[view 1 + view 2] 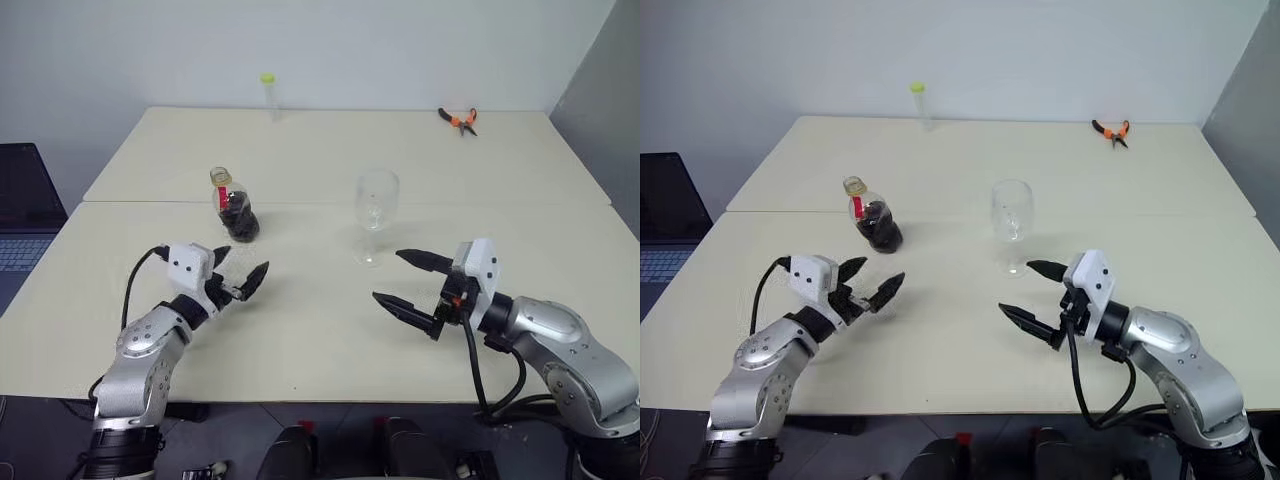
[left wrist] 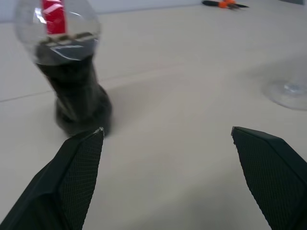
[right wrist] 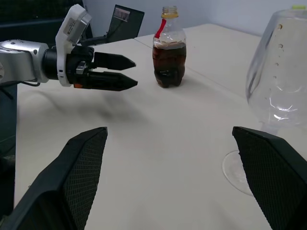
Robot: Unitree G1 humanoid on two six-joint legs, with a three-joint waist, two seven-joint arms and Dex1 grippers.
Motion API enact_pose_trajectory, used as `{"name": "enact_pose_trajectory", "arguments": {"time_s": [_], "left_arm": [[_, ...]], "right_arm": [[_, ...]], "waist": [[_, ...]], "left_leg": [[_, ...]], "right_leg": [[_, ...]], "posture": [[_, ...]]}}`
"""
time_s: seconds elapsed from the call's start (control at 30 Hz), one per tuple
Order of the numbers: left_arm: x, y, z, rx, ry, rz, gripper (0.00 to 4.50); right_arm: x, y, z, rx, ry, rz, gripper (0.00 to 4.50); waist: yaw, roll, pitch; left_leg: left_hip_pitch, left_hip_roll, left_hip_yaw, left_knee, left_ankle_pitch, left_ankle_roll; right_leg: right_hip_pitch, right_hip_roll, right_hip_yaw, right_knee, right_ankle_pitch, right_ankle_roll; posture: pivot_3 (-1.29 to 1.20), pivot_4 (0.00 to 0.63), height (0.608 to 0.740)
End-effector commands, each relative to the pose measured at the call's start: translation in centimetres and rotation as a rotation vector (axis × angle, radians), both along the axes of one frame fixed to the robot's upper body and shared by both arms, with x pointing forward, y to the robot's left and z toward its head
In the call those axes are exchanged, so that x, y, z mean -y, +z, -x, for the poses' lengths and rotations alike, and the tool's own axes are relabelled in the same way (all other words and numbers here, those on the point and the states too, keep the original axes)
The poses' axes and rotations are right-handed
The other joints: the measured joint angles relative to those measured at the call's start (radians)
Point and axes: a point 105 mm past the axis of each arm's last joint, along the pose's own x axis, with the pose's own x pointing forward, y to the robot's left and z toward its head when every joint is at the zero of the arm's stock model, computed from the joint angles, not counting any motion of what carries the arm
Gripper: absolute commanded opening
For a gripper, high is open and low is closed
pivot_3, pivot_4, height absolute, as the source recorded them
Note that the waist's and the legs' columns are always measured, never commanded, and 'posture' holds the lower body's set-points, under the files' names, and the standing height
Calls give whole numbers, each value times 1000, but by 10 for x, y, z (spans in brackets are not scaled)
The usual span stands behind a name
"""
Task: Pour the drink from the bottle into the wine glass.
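- Both grippers hang low over the near part of the table [image 1: 300, 350], jaws spread wide, holding nothing.
- Just ahead of the left gripper [image 1: 240, 272] stands the bottle [image 1: 236, 205], upright, with the dark drink [image 1: 240, 218] in its lower part.
- Ahead of the right gripper [image 1: 410, 285] stands the wine glass [image 1: 374, 215], looking empty, well apart from the bottle.
- To grab well, I think the left gripper should slide forward so its fingers go around the bottle's round body, then squeeze gently.
- Bare table lies all around both hands. Far beyond them, near the back edge, sit a thin tube [image 1: 269, 96] and orange pliers [image 1: 459, 120].
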Motion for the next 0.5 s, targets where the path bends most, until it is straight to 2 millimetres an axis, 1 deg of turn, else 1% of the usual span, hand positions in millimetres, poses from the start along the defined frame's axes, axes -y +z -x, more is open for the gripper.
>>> {"name": "enact_pose_trajectory", "arguments": {"time_s": [0.03,0.13,0.23,0.5], "left_arm": [[-17,14,-11,92,109,-16,4500],[-21,13,-20,96,130,-7,4500],[-16,15,-27,99,103,-17,4500],[-15,24,-51,118,131,-5,4500]], "right_arm": [[-3,16,6,53,30,-8,4451],[-6,16,6,60,38,-2,4451],[-6,14,7,61,46,13,4451],[-5,12,8,62,42,23,4451]], "waist": [[0,0,0],[0,0,0],[0,0,0],[-1,-1,0]], "left_leg": [[0,0,0,0,0,0],[0,0,0,0,0,0],[0,0,0,0,0,0],[0,-1,0,0,0,0]], "right_leg": [[0,0,0,0,0,0],[0,0,0,0,0,0],[0,0,0,0,0,0],[0,0,0,0,0,0]], "posture": [[0,150,740],[0,150,740],[0,150,740],[0,150,740]]}}
